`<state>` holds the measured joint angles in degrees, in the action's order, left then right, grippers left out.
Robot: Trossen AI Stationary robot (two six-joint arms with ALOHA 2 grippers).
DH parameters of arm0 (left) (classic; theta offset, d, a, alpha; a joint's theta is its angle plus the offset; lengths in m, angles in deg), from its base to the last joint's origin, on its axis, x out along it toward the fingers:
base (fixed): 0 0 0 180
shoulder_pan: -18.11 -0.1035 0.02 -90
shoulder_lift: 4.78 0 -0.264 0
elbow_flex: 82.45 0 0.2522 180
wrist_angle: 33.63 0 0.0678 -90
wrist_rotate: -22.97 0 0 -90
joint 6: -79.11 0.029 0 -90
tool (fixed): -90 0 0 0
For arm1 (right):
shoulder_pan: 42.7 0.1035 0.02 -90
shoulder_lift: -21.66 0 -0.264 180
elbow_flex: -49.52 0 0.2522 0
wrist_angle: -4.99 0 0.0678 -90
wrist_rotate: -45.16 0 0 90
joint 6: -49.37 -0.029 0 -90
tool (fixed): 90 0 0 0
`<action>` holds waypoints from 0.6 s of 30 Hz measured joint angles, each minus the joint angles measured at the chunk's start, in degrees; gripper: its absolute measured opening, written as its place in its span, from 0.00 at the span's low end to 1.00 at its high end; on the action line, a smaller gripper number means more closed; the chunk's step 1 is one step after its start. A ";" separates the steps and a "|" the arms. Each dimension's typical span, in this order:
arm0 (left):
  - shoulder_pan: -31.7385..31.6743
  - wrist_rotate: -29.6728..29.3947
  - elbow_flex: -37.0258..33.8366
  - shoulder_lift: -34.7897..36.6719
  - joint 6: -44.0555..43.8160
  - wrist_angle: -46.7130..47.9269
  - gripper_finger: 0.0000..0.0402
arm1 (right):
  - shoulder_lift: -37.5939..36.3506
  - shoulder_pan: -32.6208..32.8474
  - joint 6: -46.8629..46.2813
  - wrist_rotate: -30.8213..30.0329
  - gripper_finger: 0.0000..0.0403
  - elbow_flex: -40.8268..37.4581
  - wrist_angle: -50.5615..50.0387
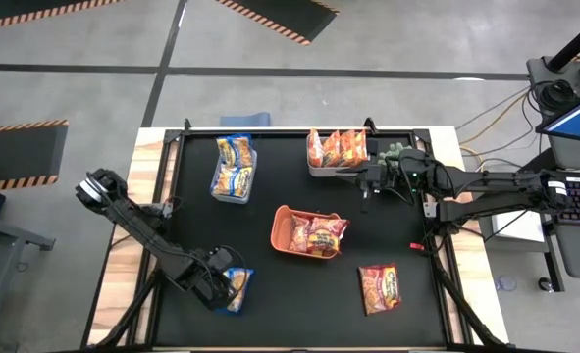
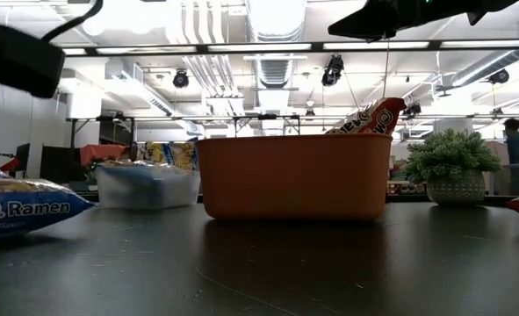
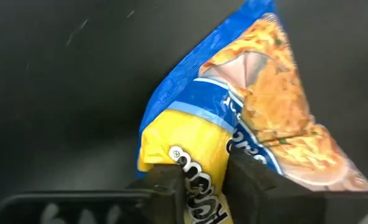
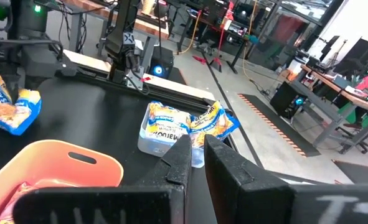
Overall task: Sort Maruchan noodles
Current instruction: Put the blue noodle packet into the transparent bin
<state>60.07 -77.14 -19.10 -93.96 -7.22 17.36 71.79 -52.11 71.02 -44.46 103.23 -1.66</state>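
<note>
A blue-and-yellow noodle packet [image 1: 238, 290] lies near the table's front left, also seen in the low view [image 2: 22, 211]. My left gripper [image 3: 201, 186] is over its yellow end, shut on it. My right gripper [image 1: 367, 184] hangs shut and holding nothing, high above the table beside the white bin [image 1: 337, 155] of orange packets. Red packets sit in the orange bin [image 1: 282, 227]. Blue-and-yellow packets fill the clear bin [image 1: 233, 169]. One red packet [image 1: 380, 287] lies flat on the table at the front right. My left gripper pinches the packet's yellow end [image 3: 199, 163] between its two fingers [image 3: 249, 177]. The fingers come from above, pointing steeply down. The blue far part of the packet [image 3: 277, 106] spreads out over the black table beyond the fingers.
A small potted plant [image 1: 393, 152] stands at the back right beside the white bin, right by my right arm. The orange bin [image 2: 294, 175] stands mid-table. Bare black tabletop [image 1: 299, 304] shows along the front between the two loose packets.
</note>
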 joint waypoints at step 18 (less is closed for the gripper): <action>-0.04 -20.65 6.96 3.67 14.93 2.31 0.00 | 0.00 0.00 0.02 0.00 0.08 0.00 0.02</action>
<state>60.03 -97.79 -12.14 -90.30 7.71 19.67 71.79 -52.11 71.04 -44.46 103.23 -1.65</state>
